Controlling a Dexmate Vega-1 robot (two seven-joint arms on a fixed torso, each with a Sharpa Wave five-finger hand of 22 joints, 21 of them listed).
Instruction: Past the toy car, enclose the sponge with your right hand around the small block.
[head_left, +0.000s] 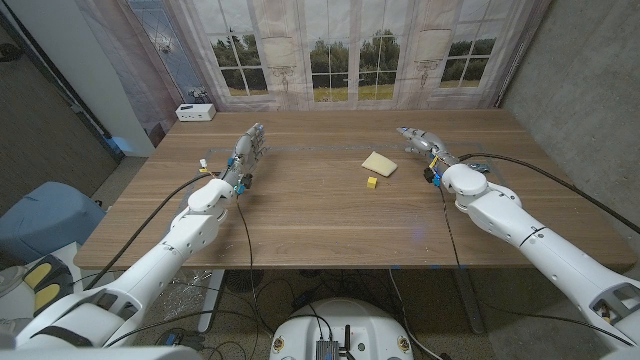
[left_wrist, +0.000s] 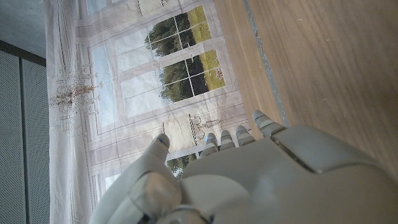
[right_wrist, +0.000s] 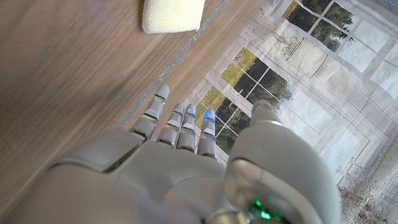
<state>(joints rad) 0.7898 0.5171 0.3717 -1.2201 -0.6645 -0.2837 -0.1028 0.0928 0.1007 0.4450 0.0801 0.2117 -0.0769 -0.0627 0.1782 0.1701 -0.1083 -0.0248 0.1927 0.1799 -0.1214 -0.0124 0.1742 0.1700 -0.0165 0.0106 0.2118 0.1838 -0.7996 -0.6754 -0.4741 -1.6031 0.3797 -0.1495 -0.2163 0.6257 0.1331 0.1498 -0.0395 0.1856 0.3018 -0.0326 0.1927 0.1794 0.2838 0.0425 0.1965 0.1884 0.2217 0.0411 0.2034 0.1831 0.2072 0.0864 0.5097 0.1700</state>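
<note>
A pale yellow sponge (head_left: 379, 164) lies on the wooden table (head_left: 320, 215), right of centre. A small yellow block (head_left: 372, 182) sits just in front of it, toward me. My right hand (head_left: 421, 142) stands to the right of the sponge, apart from it, fingers straight and holding nothing. The right wrist view shows the sponge (right_wrist: 175, 15) beyond the fingertips (right_wrist: 163, 93) of my right hand (right_wrist: 180, 168). My left hand (head_left: 248, 147) stands on the left side of the table, fingers extended and empty; the left wrist view shows the left hand (left_wrist: 249, 174) from behind.
A small white box (head_left: 195, 112) sits at the table's far left corner. A printed curtain with window pictures (head_left: 330, 50) hangs behind the table. A concrete wall (head_left: 590, 90) stands to the right, and a blue chair (head_left: 45, 220) to the left.
</note>
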